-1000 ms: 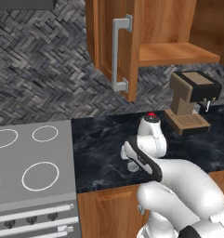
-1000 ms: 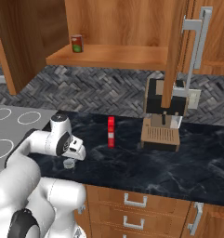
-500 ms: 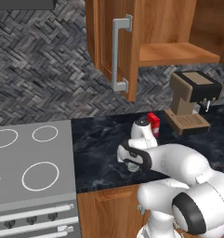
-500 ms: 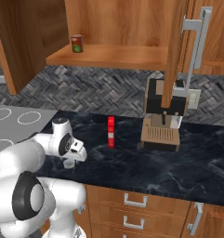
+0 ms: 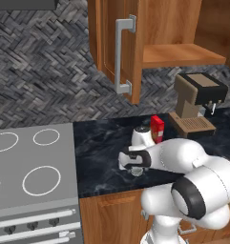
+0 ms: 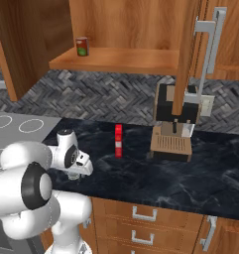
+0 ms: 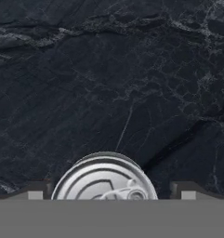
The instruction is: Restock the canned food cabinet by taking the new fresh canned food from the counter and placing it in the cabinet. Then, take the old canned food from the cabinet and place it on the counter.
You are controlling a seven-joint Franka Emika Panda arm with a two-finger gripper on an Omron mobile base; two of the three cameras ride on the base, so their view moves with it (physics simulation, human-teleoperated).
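The new tin (image 7: 104,179), flat, silver and with a ring-pull lid, lies on the black marble counter (image 7: 108,83). My gripper (image 7: 108,194) is open just above it, one fingertip (image 7: 35,191) on each side and small gaps to the tin. From the base views the gripper (image 5: 134,167) (image 6: 76,172) hangs low over the tin (image 5: 137,172) near the counter's front edge. The old orange-red can (image 6: 82,46) stands upright at the left end of the open cabinet's shelf (image 6: 121,60).
A red carton (image 5: 157,127) (image 6: 119,140) stands just behind the hand. A coffee machine (image 6: 174,121) sits under the shelf to the right. The open cabinet door (image 5: 114,47) with its bar handle (image 5: 120,55) hangs above. The grey stove (image 5: 30,167) lies left.
The arm's upper links have swung up and the wrist has shifted down and to the left, uncovering the red carton in the left base view. The hand has stayed low over the tin, dropping slightly.
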